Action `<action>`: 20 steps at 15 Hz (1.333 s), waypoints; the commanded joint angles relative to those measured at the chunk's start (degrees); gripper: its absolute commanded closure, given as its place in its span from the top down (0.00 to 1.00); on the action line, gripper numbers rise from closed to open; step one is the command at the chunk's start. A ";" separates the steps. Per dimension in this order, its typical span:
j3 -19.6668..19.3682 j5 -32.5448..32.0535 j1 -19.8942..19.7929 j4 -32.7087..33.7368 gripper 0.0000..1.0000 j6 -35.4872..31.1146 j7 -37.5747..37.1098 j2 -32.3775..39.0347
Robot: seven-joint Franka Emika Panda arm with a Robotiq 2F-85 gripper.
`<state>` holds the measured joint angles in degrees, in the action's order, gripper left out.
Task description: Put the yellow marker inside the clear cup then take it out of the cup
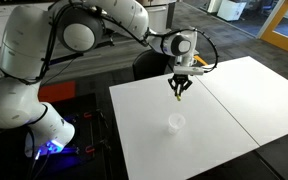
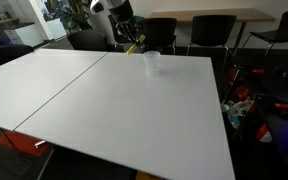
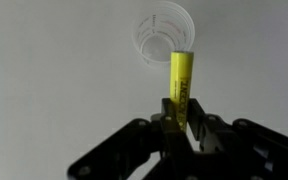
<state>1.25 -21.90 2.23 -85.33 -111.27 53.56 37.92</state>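
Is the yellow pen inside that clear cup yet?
No, it is out. The yellow marker is clamped in the gripper, apart from the clear cup, which looks empty.

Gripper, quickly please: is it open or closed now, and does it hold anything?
Gripper: closed, holding the marker.
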 commanded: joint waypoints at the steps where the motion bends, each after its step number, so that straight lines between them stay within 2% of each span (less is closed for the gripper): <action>1: 0.43 -0.24 -0.30 0.17 0.20 0.15 -0.13 0.24; 3: 0.55 -0.23 -0.26 0.19 0.20 0.13 -0.12 0.63; 4: 0.58 -0.22 -0.26 0.21 0.05 0.13 -0.12 0.69; 7: -1.71 -6.46 1.82 -1.52 0.05 0.53 -1.76 -0.22; 13: -2.76 -17.96 2.79 -5.40 0.05 1.54 -0.79 -1.57; 20: -1.15 -25.40 3.84 -7.82 0.05 12.03 0.57 -1.63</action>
<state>-0.42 -44.46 5.41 -90.83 -102.94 53.61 38.30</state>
